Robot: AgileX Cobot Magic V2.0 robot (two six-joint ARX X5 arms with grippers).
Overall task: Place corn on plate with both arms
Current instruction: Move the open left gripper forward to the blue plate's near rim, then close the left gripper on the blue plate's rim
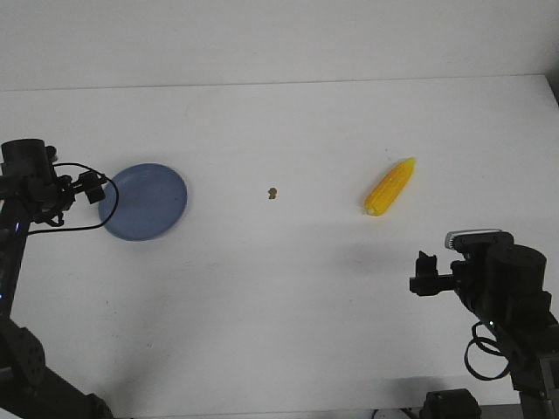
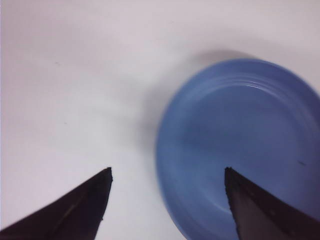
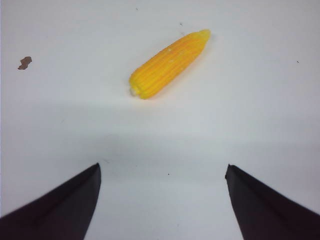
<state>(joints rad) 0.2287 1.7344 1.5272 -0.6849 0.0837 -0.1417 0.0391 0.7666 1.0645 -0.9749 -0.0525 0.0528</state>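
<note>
Front view: the corn lies near the desk's right edge, the plate near its left edge. The left claw gapes wide over the plate's rim, and the right claw is wide open short of the corn.

Left gripper jaws spread wide, empty; right gripper likewise, both held aloft

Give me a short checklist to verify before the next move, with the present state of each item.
1. Right pincer open and empty: ok.
2. Left pincer open and empty: ok.
3. Corn lies free on the table, nothing touching it: ok.
4. Plate bare, ready to receive: ok.
5. Right pincer around the corn: not ok, corn lies ahead of the fingers.
6. Brown speck between corn and plate, fixed or loose: cannot tell.
</note>
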